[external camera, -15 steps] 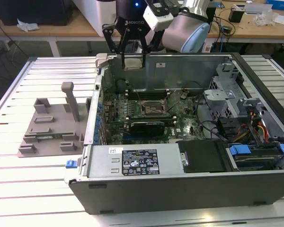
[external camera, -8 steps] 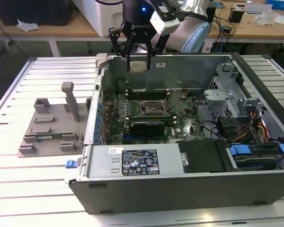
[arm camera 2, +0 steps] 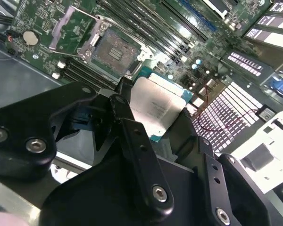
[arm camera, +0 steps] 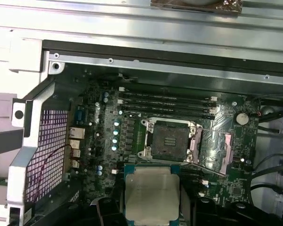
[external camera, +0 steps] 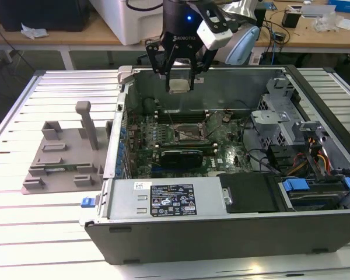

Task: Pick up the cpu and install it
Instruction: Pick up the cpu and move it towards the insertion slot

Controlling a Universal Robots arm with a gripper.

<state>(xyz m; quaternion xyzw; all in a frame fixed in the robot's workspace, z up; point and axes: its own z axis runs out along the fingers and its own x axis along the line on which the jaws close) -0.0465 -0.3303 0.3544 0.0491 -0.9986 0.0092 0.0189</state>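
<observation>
Status, big to small. The slatted worktop (external camera: pixel 23 233) carries the open PC case (external camera: pixel 221 233), lying on its side. The grey tray (external camera: pixel 58 157) sits just beside it on the exterior view's left. The motherboard (arm camera: pixel 96 141) faces up inside the case. The socket (arm camera: pixel 172 140) is bare and its metal frame (arm camera: pixel 222 151) is flipped open to one side, so it looks ready to receive.

The gripper (external camera: pixel 179 81) hangs over the case, above the board and clear of it. The fingers (arm camera 2: pixel 132 136) are closed narrow on the cpu (arm camera: pixel 152 197), pinching two opposite edges. Its metal plate faces the wrist cameras and the chip sits roughly level. The cpu is in the air, well apart from the socket, touching nothing but the fingers.

Step in hand, as I read it: carrying the cpu over the socket. Advice for you:
- Centre with the first wrist view, where chip and socket sit in one picture.
- Square the chip's edges to the socket's edges while you have height.
- I can't make out a corner marker or notches, so check orientation yourself.
- Hold the chip level, since a tilted one could catch the contacts.
- Mind the memory slots (arm camera: pixel 165 101) just beside the socket and the open frame. Finger clearance looks tight there.
- Go slow, and don't slide sideways once low.
</observation>
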